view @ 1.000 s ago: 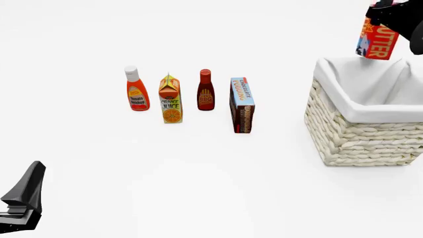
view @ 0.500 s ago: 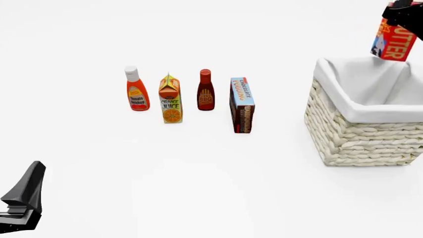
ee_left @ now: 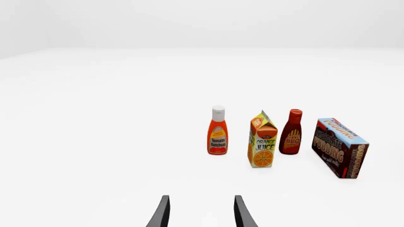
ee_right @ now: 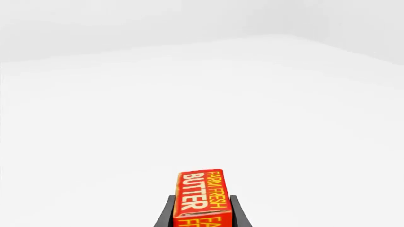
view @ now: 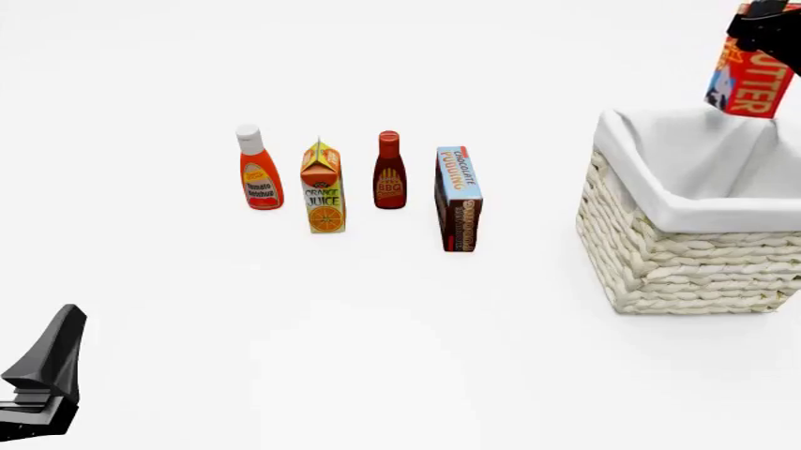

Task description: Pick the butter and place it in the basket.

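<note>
The right end effector (view: 766,28) is clamped on the butter (view: 748,82), which hangs upright in the air over the far right part of the basket (view: 682,253), clear of the cloth rim; the step in hand looks like the drop. To do it well, bring the box in over the middle of the opening and lower it below the rim before letting go, so it cannot catch the lining or tip out. The left end effector (ee_left: 199,213) rests low with its fingers apart, holding nothing. The bench (view: 400,356) is plain white and matte; the room beyond is bare pale grey.
</note>
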You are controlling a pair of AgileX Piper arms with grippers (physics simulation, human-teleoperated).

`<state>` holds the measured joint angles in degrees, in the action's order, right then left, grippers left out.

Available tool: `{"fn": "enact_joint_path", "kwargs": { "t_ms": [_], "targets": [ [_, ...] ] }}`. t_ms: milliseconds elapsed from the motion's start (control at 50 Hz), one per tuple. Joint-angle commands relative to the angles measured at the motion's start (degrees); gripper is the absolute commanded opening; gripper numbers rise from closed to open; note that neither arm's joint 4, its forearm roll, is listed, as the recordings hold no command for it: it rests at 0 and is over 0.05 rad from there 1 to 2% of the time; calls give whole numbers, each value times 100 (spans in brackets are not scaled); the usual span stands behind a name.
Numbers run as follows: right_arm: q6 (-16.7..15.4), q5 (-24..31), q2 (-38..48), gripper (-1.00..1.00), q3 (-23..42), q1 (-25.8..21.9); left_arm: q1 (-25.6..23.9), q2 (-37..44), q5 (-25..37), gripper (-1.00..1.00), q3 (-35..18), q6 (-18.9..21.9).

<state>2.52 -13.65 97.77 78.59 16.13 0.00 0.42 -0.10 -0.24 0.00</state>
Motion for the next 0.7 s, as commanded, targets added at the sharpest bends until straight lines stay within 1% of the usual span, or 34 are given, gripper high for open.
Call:
{"fn": "enact_joint_path", "kwargs": {
  "t_ms": [20, 380, 700],
  "targets": [
    [76, -137, -292, -100, -141, -31, 0, 0, 0, 100, 0, 0],
    [-72, -224, -554, -100, -557, -311, 0, 0, 0, 100, 0, 0],
    [-86, -327, -674, -100, -793, -281, 0, 0, 0, 100, 0, 0]
  ]
}}
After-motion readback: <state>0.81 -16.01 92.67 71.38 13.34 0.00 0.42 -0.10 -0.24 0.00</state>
